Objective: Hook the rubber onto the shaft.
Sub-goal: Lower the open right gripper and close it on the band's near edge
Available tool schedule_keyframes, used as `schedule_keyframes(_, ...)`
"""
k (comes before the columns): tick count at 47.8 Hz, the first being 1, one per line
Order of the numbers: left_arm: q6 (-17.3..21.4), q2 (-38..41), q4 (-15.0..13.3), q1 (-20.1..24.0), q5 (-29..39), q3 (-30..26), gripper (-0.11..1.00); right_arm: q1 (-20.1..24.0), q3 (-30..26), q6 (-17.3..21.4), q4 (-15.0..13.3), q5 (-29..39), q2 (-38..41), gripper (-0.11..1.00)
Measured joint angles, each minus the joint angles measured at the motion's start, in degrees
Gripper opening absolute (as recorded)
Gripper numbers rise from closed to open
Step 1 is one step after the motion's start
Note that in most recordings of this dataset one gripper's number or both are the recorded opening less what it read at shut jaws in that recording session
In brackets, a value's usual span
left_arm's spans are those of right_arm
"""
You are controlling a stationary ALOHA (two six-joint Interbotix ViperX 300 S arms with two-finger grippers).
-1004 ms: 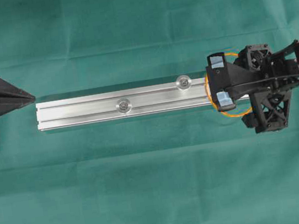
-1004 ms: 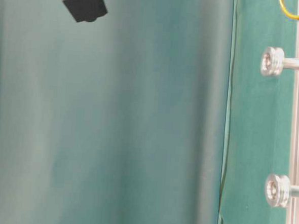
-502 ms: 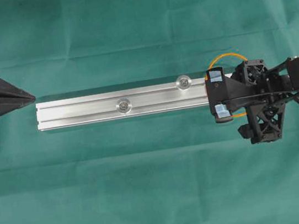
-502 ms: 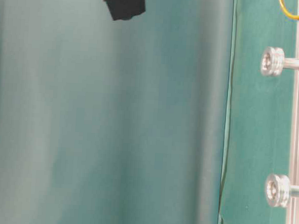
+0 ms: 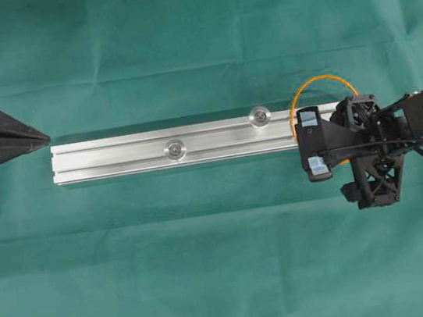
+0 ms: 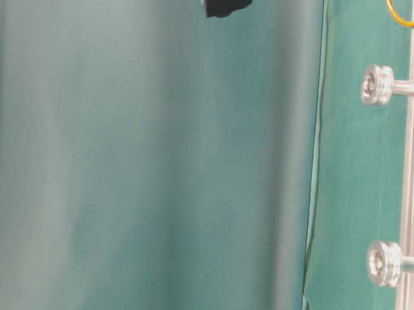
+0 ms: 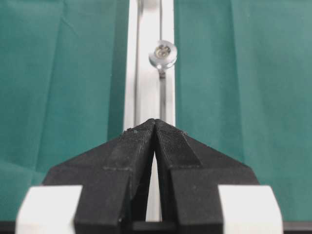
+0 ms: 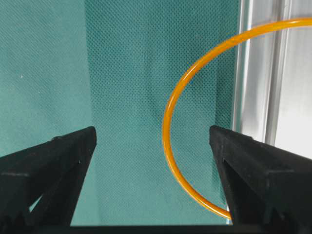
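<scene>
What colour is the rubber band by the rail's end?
Orange band; clearest in the right wrist view.

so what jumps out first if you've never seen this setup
The orange rubber stands out most against the green cloth, lying looped over the right end of the long aluminium rail. The right gripper hangs over it with jaws wide open, while the left gripper sits shut at the rail's left end.

Wide-open right end effector (image 8: 153, 183) frames the rubber (image 8: 168, 122) lying across cloth (image 8: 122, 73) and rail (image 8: 273, 73).
</scene>
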Motion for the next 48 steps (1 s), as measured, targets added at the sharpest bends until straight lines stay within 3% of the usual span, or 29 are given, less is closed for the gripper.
schedule_keyframes(10, 0.0, 0.0, 0.0, 0.0, 0.0, 0.0, 0.00, 0.0, 0.2, 0.1, 0.0, -0.4, 0.1, 0.96)
schedule_keyframes(16, 0.0, 0.0, 0.0, 0.0, 0.0, 0.0, 0.00, 0.0, 0.1, 0.1, 0.0, -0.4, 0.1, 0.89)
schedule_keyframes(21, 0.0, 0.0, -0.1, 0.0, 0.1, 0.0, 0.00, 0.0, 0.1, 0.1, 0.0, -0.4, 0.3, 0.69)
schedule_keyframes(28, 0.0, 0.0, -0.1, 0.0, 0.0, 0.0, 0.00, 0.0, 0.1, 0.1, -0.2, -0.3, 0.5, 0.31)
schedule_keyframes(34, 0.0, 0.0, 0.0, 0.0, 0.1, 0.0, 0.00, 0.0, 0.1, 0.1, -0.2, -0.4, 0.5, 0.08)
schedule_keyframes(48, 0.0, 0.0, 0.0, 0.0, 0.0, 0.0, 0.00, 0.0, 0.1, 0.2, -0.2, -0.4, 0.5, 0.07)
